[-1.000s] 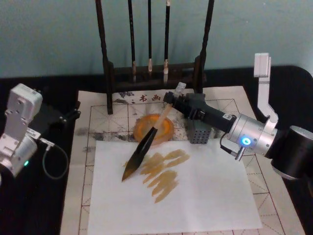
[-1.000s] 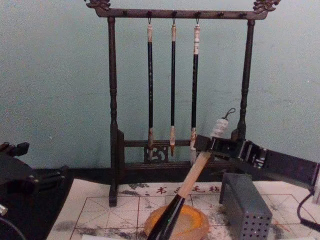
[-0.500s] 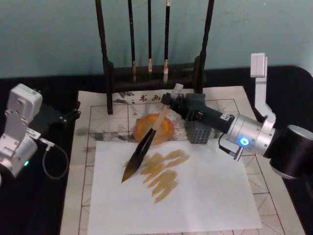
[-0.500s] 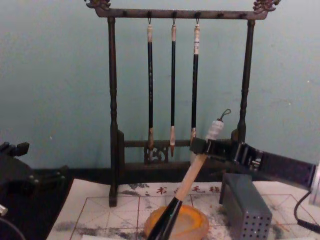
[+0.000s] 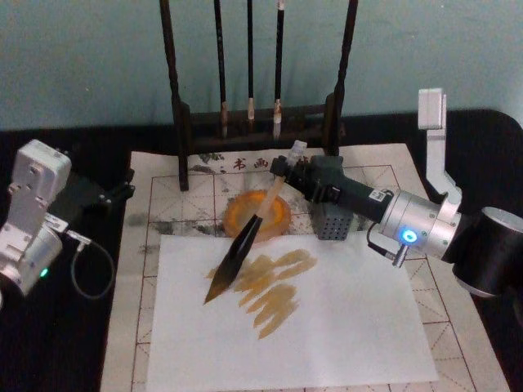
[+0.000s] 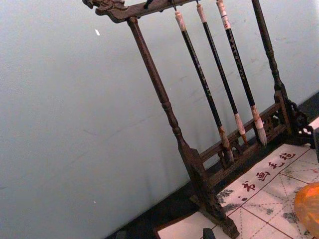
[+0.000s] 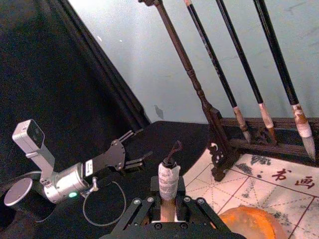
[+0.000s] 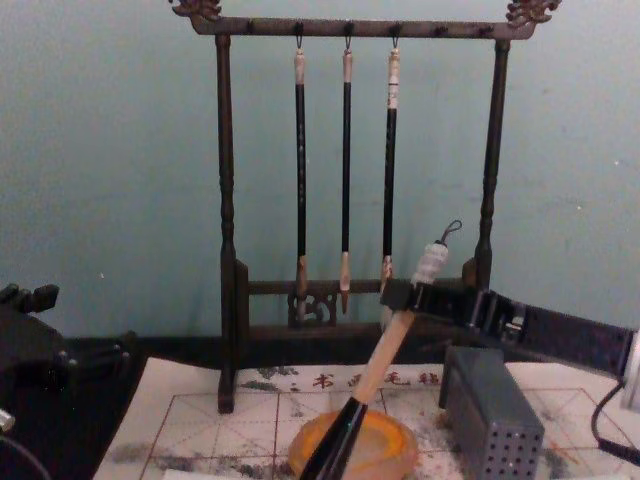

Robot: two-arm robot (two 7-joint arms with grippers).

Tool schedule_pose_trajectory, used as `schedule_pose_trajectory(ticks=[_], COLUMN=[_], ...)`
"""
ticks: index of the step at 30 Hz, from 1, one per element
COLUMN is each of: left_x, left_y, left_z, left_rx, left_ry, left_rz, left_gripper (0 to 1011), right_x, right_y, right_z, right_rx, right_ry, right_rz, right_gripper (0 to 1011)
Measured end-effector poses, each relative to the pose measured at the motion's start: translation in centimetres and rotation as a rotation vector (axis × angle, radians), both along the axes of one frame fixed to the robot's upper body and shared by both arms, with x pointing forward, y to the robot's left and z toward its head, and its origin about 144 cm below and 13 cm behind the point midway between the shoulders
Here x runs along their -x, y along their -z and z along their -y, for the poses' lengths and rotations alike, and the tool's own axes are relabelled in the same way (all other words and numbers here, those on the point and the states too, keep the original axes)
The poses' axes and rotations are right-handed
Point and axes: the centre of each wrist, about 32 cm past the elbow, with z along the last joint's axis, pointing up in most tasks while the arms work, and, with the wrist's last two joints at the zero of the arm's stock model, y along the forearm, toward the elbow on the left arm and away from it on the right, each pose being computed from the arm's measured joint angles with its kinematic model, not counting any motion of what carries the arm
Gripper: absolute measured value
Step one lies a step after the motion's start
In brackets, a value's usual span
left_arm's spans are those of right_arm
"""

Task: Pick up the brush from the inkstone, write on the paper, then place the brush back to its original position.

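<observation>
While red characters (image 5: 248, 163) edge the paper (image 5: 372, 163), right end effector (image 5: 285, 173) clenches brush (image 5: 245, 243) — left (image 5: 119, 193) released.

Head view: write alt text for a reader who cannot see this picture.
The right gripper, jaws shut on the brush, holds it slanted over the inkstone, its dark tip at a plain white sheet beside brown strokes. The sheet lies on the red-gridded paper; the left gripper sits parked at the left, a brush rack behind.
</observation>
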Motion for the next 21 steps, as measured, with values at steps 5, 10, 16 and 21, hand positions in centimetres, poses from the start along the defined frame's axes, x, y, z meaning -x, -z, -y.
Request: schedule_pose_trajectory(ticks=[5,10,16,21], left_x=[0.0,0.0,0.0,0.0], left_y=[0.0,0.0,0.0,0.0], left_z=[0.0,0.0,0.0,0.0], left_rx=[0.000,0.000,0.000,0.000], left_ry=[0.000,0.000,0.000,0.000], left_rz=[0.000,0.000,0.000,0.000], left_gripper=[1001,1001,1001,1001], right_x=[0.0,0.0,0.0,0.0], right_y=[-0.1,-0.2,-0.3,-0.4], right_z=[0.2,0.6,1.1,1.5], right_rx=[0.004,0.008,0.012,0.016], right_ry=[0.006,0.016,0.032,0.048], right_rz=[0.004,0.007,0.007,0.007], right_gripper=[181,181,181,181])
